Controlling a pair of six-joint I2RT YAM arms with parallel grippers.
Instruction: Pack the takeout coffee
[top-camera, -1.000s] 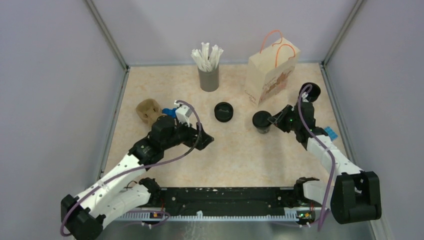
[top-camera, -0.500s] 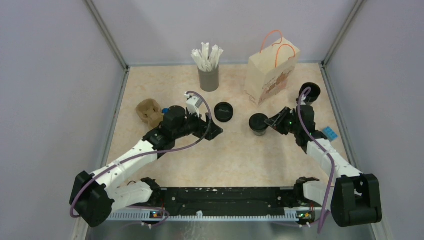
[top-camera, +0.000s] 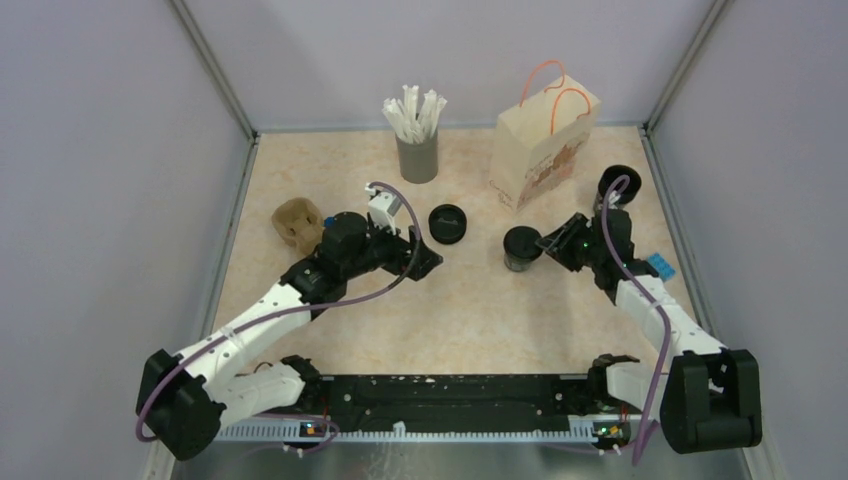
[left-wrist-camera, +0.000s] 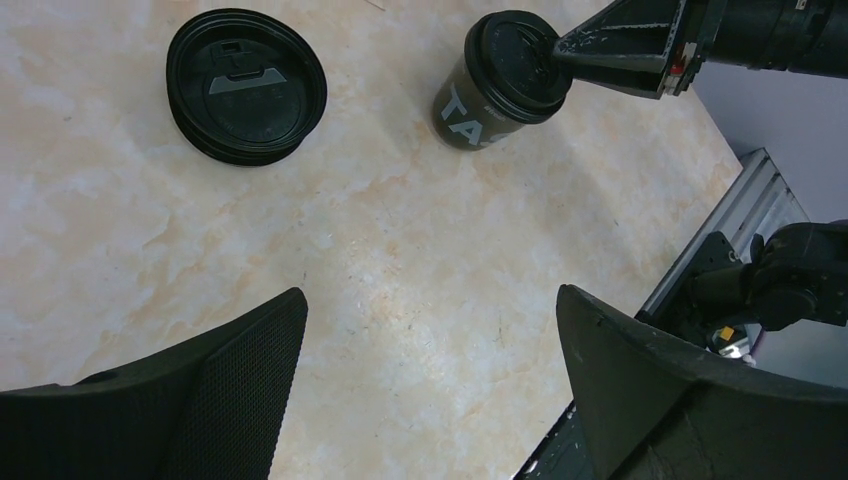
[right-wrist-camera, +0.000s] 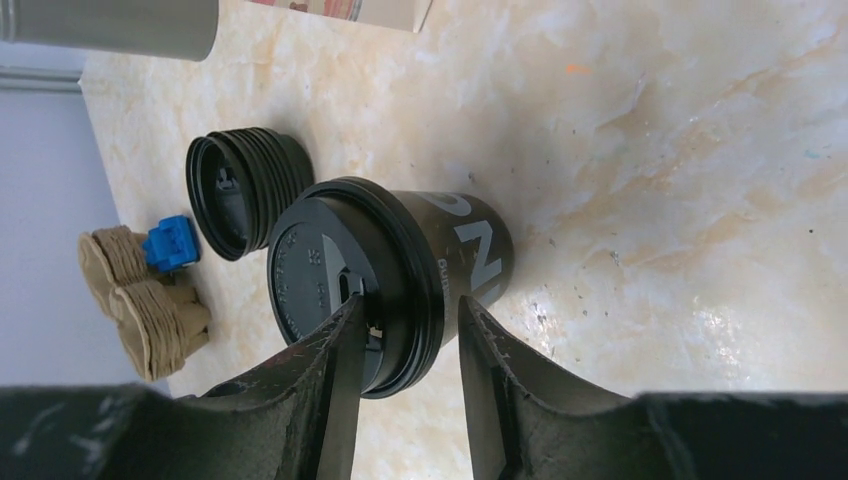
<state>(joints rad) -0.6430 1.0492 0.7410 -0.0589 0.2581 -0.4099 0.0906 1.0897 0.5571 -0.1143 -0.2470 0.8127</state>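
Observation:
The takeout coffee cup (top-camera: 520, 247) is black with pale print and a black lid, and stands upright right of the table's centre. It also shows in the left wrist view (left-wrist-camera: 490, 95) and the right wrist view (right-wrist-camera: 430, 270). My right gripper (top-camera: 546, 243) is at the cup's right side, partly open; in its own view (right-wrist-camera: 410, 305) one finger lies on the lid top and the other stands beside the cup wall, with the lid's rim between them. My left gripper (top-camera: 427, 262) is open and empty over bare table (left-wrist-camera: 430, 320), left of the cup.
A stack of black lids (top-camera: 448, 222) lies left of the cup. A grey holder of wrapped straws (top-camera: 417, 150) and a paper bag with orange handles (top-camera: 540, 150) stand at the back. A brown cup carrier (top-camera: 297, 222) lies left. A black round object (top-camera: 620, 182) and a blue item (top-camera: 660, 265) lie right.
My left arm has swung forward and right, bringing its gripper near the lid stack. My right gripper has stayed at the cup, which has shifted only slightly.

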